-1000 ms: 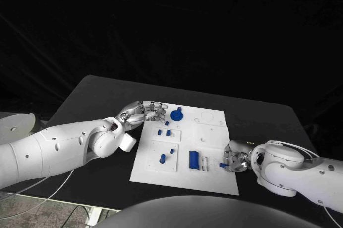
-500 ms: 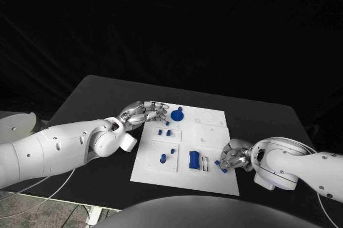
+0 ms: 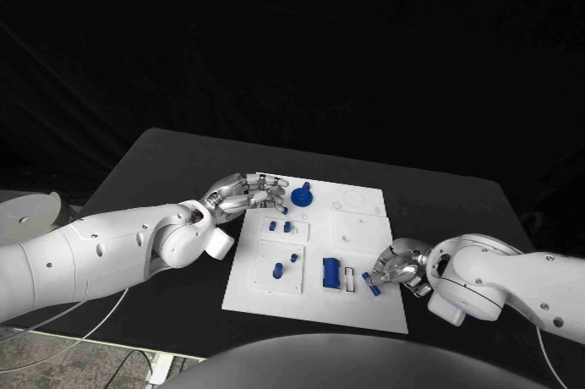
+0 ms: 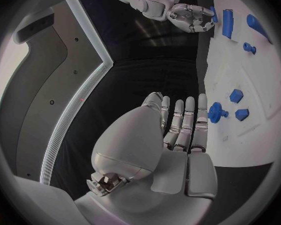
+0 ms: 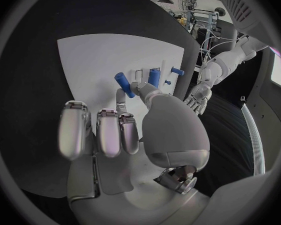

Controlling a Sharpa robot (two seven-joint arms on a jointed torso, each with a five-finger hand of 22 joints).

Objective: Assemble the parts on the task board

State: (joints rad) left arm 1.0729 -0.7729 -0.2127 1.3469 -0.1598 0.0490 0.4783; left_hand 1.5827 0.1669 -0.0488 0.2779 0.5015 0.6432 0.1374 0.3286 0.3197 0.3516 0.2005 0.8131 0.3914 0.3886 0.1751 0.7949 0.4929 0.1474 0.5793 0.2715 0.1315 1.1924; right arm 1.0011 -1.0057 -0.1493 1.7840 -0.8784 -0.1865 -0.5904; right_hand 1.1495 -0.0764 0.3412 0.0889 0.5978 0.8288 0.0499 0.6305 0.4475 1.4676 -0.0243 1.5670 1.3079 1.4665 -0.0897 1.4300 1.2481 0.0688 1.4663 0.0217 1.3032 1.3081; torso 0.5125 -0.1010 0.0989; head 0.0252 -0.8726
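Right hand (image 3: 396, 269) pinches a small blue peg (image 3: 369, 282) at its fingertips, low over the near right part of the white board (image 3: 366, 309), just beside the slim white slot (image 3: 351, 280) and the long blue block (image 3: 331, 272). In the right wrist view the peg (image 5: 123, 84) sticks out tilted past the fingers (image 5: 129, 96).

Risks, my read:
- Peg sits tilted in the pinch; if it meets the hole off-axis it probably jams or slips out of the fingers.
- Fingers are close to the blue block; a sideways correction could knock it.
- Board may slide on the bench (image 3: 171, 165) if the push goes in crooked.

Left hand (image 3: 248, 192) holds nothing, fingers loosely apart, at the far left edge of the board, next to the blue gear (image 3: 301, 194). Can't tell if it actually presses on or braces the board.

Versus 1 s ago: right hand has moved inward from the board's right edge toward the slot, peg carried with it. Left hand and the other blue pieces unchanged.
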